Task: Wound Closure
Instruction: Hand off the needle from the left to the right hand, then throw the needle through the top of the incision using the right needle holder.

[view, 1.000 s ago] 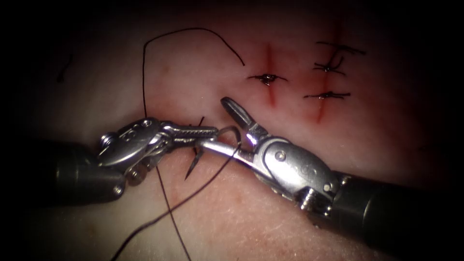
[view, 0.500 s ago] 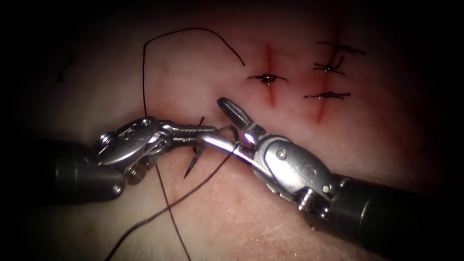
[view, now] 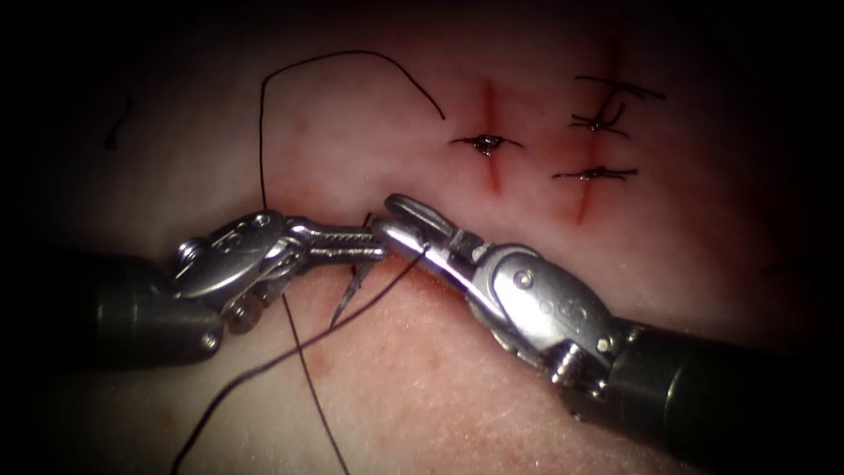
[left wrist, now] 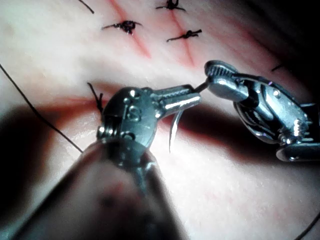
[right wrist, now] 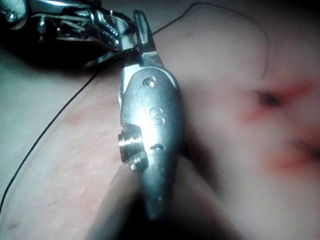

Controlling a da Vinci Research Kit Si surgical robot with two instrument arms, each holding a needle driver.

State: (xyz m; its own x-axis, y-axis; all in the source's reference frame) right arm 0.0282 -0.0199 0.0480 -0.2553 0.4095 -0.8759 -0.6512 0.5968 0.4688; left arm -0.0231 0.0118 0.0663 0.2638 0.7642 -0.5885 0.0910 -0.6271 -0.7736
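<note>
My left tool (view: 365,242) is shut on the curved needle (view: 347,299) near mid-curve. The pointed end hangs down below its jaws, clear of the tissue (view: 440,396). My right tool (view: 400,220) meets it tip to tip and is shut on the needle's tail part beside the left jaws. The left wrist view shows the left tool (left wrist: 187,96), the needle (left wrist: 172,132) and the right tool (left wrist: 216,75) joined by a thin stretch of needle. Both tools hover below the cut (view: 489,105) in the view. Dark thread (view: 262,141) loops up and across towards the cut.
One stitch (view: 483,142) crosses the cut, and a second cut (view: 580,207) to its right carries several knotted stitches (view: 598,173). A thread strand (view: 264,369) runs from the right jaws down and left. The right wrist view shows the right tool (right wrist: 141,27) against the left tool (right wrist: 75,20).
The right tool's jaws stood wide open around the needle's tail part and have shut on it, shifting slightly left and up. The left tool kept its hold and barely moved.
</note>
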